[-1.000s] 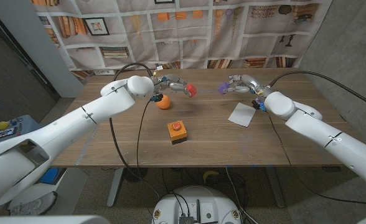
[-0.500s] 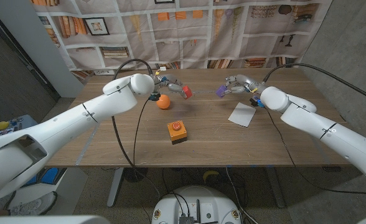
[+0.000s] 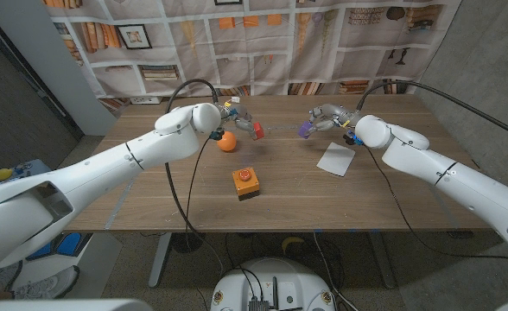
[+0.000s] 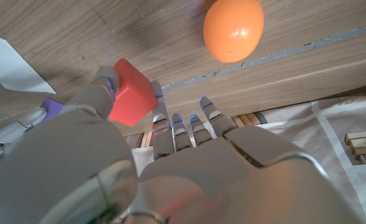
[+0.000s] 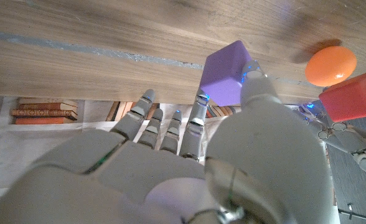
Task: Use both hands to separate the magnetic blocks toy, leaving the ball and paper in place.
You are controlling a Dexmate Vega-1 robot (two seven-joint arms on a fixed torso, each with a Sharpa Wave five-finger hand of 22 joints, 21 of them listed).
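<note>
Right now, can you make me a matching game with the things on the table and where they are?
Things:
1. red block
2. purple block
3. orange ball
4. paper

Places:
A. lying on the table near the right arm
B. held by the left hand
C. on the table below the left hand
D. held by the right hand

Pairs: 1-B, 2-D, 3-C, 4-A

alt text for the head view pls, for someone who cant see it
Over a wooden table, the left hand holds a red block and the right hand a purple block, held apart. An orange ball, white paper and an orange box with a red button lie below.
</note>
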